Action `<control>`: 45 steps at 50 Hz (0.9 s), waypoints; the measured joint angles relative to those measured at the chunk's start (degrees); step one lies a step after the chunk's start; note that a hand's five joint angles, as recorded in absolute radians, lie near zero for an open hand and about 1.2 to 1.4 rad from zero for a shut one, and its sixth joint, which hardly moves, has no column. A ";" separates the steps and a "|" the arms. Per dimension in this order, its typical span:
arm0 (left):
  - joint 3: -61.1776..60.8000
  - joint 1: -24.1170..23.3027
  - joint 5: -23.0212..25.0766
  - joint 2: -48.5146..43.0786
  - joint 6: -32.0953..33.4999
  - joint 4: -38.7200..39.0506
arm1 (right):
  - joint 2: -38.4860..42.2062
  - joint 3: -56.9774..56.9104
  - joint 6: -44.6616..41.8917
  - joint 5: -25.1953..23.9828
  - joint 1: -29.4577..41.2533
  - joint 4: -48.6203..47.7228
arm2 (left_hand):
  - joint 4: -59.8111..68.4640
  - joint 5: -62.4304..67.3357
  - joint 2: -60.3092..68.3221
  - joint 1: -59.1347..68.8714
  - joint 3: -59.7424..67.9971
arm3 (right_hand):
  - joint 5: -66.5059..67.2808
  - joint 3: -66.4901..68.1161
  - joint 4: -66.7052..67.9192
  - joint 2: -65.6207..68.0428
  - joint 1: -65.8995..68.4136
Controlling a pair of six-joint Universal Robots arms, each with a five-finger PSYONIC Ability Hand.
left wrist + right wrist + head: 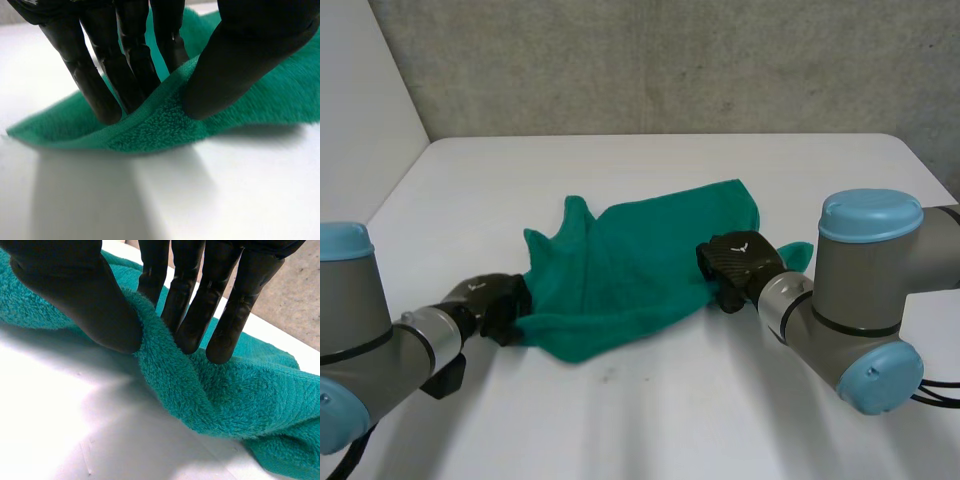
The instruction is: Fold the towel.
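Green towel (620, 270) lies crumpled about mid-table on the white table (640, 160), not flat. It has lots of folds, one tip sticks out toward 11 o'clock and a rounded lobe toward 1 o'clock. Left hand (498, 300) is at the towel's 8 o'clock corner, touching it, with the left arm coming in from the table's 8 o'clock. Left wrist view: thumb (240, 70) is on one side of the hemmed edge and the straight fingers (95, 85) on the other, so the hem is pinched between them. The edge there is raised slightly off the table, with shadow beneath. Right hand (740, 265) is at the towel's 3 o'clock edge, and a small bit of cloth pokes out past it toward 3 o'clock. Right wrist view: thumb (85, 300) and fingers (200, 310) squeeze a raised ridge of towel between them, with cloth bunched under the fingertips. So both hands are closed on cloth, one at each end. The towel's middle rests on the table between the hands. Grey wall (670, 60) stands at 12 o'clock behind the table.
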 measured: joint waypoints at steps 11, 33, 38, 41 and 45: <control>0.48 -0.18 -0.37 7.46 0.17 3.78 | -2.01 -2.83 1.22 -0.99 -3.11 7.33 | 0.01 0.00 0.09 -0.01 0.05 | -24.77 -26.48 -27.18 -25.97 -20.16; -0.03 -2.60 -0.22 21.79 0.15 3.82 | -0.17 -9.85 -6.63 -4.75 -13.79 14.88 | 0.03 0.00 0.25 -0.01 0.31 | -32.75 -33.93 -34.56 -31.11 -26.15; -0.04 -3.57 -0.42 22.22 0.18 3.99 | 1.67 -10.70 -8.17 -4.36 -13.59 13.25 | 0.03 0.00 0.25 0.00 0.31 | -34.07 -35.60 -36.19 -34.52 -27.79; -0.01 -3.70 -0.51 21.84 0.18 4.06 | 3.22 -11.25 -9.04 -4.16 -13.58 13.05 | 0.12 0.00 0.25 0.00 0.31 | -34.91 -36.35 -37.06 -35.52 -28.30; 0.08 -3.31 -0.53 21.34 0.22 4.16 | 4.85 -11.19 -9.35 -4.09 -13.52 13.30 | 0.25 0.00 0.25 0.00 0.31 | -34.97 -36.35 -37.08 -35.52 -28.30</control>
